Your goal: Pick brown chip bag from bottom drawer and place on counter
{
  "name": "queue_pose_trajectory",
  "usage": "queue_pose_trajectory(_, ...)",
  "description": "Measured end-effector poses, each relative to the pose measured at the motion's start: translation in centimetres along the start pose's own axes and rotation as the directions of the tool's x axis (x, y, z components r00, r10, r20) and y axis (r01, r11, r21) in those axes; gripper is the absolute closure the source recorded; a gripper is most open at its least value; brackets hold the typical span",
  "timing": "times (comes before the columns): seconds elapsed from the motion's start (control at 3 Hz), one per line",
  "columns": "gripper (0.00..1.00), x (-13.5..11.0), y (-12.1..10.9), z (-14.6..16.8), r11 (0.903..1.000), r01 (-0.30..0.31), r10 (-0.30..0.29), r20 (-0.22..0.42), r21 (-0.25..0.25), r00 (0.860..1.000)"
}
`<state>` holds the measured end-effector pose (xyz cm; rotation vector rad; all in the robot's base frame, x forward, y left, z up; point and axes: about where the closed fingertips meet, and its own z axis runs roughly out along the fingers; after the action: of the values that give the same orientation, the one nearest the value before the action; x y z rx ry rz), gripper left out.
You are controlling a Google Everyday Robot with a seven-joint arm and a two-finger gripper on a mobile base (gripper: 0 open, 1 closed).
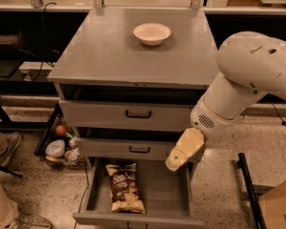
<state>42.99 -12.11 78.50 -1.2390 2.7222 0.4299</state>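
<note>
Counter [109,51] is seen at 12 o'clock. Bottom drawer [167,190] is open at 6. Brown chip bag [125,187] is laid flat on the drawer floor, left side. Gripper [183,150] is held at the bag's 2 o'clock, clear of it; open or closed cannot be told. Bowl [152,33] is set on the counter.

- brown chip bag [125,187]: dark brown and tan, white script, flat and face up, on the floor's 9 o'clock side.
- bottom drawer [168,193]: grey, pulled open, at the cabinet's 6 o'clock.
- counter [109,51]: matte grey top, 12 o'clock of the drawer.
- gripper [175,161]: cream, 2 o'clock of the bag, apart.
</note>
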Motion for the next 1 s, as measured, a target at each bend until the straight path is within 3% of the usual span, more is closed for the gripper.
queue_pose_trajectory(0.33,0.0,-0.7,0.2,6.5,0.9936,-0.086,0.086,-0.006,-0.073,0.996)
queue_pose_trajectory(0.67,0.0,-0.4,0.1,15.2,0.9642,-0.224,0.225,-0.012,-0.141,0.974)
queue_pose_trajectory(1.0,0.0,1.1,0.2,22.2,0.9149,-0.366,0.369,-0.015,-0.169,0.929)
